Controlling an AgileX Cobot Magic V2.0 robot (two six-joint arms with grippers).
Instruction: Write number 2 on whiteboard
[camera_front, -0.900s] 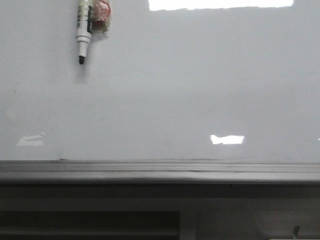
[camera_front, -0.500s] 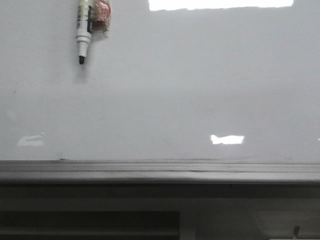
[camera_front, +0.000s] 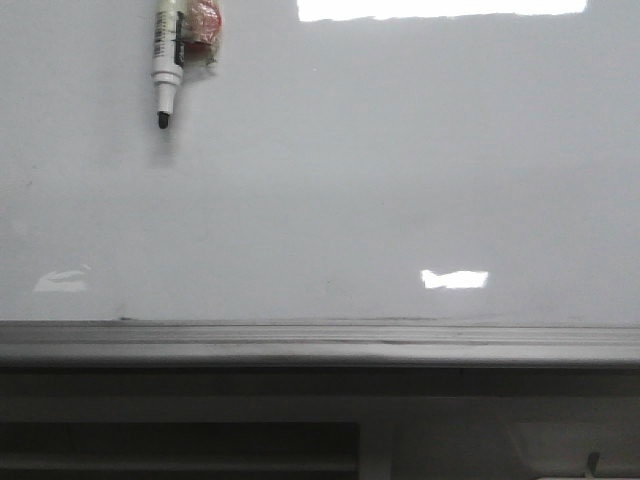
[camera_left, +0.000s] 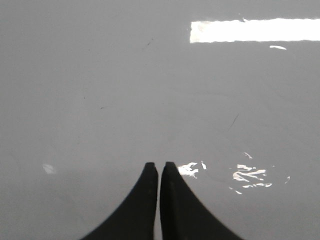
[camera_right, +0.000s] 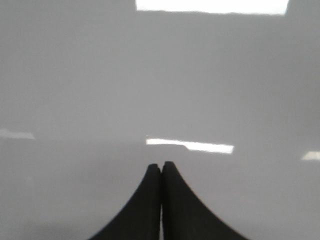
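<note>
The whiteboard (camera_front: 350, 180) fills the front view, glossy white-grey with bright reflections and no number 2 on it. A white marker (camera_front: 166, 60) with a black tip lies on the board at the upper left, tip pointing toward the ledge. Neither gripper shows in the front view. In the left wrist view my left gripper (camera_left: 159, 166) is shut with nothing between its black fingers, over bare board (camera_left: 125, 90). In the right wrist view my right gripper (camera_right: 161, 165) is shut and empty too, over bare board (camera_right: 150, 75).
A small red and clear taped piece (camera_front: 203, 30) sits beside the marker. A grey metal ledge (camera_front: 320, 342) runs along the board's lower edge, with a dark recess (camera_front: 180, 445) below it.
</note>
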